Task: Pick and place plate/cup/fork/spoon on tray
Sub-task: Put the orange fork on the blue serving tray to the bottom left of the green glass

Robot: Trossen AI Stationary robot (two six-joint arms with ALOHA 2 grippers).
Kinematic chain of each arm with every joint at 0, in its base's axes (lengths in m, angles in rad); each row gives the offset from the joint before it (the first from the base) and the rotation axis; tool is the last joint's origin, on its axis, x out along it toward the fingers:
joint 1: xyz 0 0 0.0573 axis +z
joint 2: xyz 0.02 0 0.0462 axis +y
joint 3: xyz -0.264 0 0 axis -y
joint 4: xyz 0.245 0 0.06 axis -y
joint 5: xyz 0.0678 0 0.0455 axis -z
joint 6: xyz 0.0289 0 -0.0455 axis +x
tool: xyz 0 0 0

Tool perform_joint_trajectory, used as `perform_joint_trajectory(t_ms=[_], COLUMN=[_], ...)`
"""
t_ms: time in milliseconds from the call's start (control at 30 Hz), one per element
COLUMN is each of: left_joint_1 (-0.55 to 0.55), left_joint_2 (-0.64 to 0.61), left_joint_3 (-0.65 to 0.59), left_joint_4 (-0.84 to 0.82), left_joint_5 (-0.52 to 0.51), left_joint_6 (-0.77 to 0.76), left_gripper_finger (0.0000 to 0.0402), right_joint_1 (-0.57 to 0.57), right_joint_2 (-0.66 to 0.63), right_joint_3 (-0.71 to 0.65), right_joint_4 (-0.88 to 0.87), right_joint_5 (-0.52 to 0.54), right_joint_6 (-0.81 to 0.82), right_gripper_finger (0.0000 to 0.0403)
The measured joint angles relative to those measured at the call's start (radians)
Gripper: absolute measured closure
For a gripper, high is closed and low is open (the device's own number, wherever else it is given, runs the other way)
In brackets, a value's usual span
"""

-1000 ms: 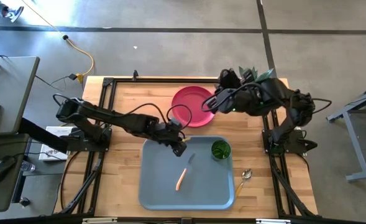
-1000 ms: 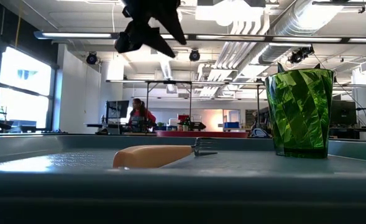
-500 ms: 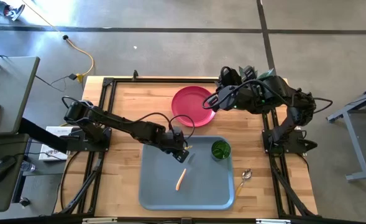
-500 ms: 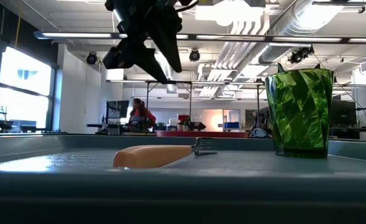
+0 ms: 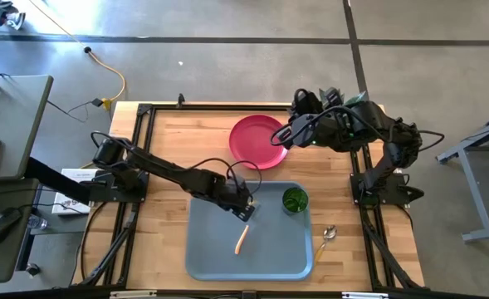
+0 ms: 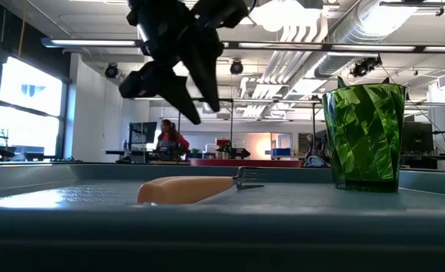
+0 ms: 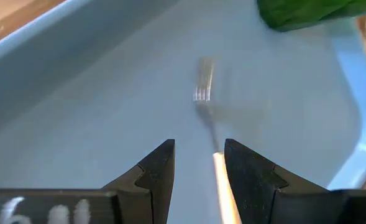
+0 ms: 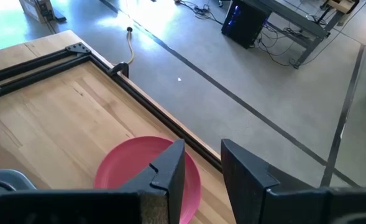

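Note:
The grey-blue tray (image 5: 211, 249) lies at the table's near middle. The fork (image 5: 242, 239) lies flat on it, and the green cup (image 5: 294, 200) stands upright in its far right corner. The spoon (image 5: 325, 239) lies on the table just right of the tray. The pink-red plate (image 5: 256, 141) lies flat on the table beyond the tray. My left gripper (image 5: 246, 209) hangs open above the tray, its fingers (image 7: 161, 168) pointing down at the fork (image 7: 202, 87). My right gripper (image 5: 282, 138) is open over the plate's right rim (image 8: 145, 168).
There are green pieces on my right arm. Black frame rails run along the table's left, far and right edges. In the low view the cup (image 6: 363, 136) stands right of the fork (image 6: 192, 189).
My left gripper has moved toward the table's near edge and down over the tray, closing in on the fork. The fork, cup, spoon and plate have stayed where they were.

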Motion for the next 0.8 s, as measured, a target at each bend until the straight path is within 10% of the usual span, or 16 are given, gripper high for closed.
perform_joint_trajectory(t_ms=[800], left_joint_1=[0.013], left_joint_2=[0.138], left_joint_3=[0.0], left_joint_4=[0.168], left_joint_5=[0.003], left_joint_6=[0.061], left_gripper_finger=[0.0271], right_joint_1=[-0.015], right_joint_2=[0.0], right_joint_3=[0.0], right_joint_4=[0.0], right_joint_5=[0.001], right_joint_6=[0.004], right_gripper_finger=[0.0309])
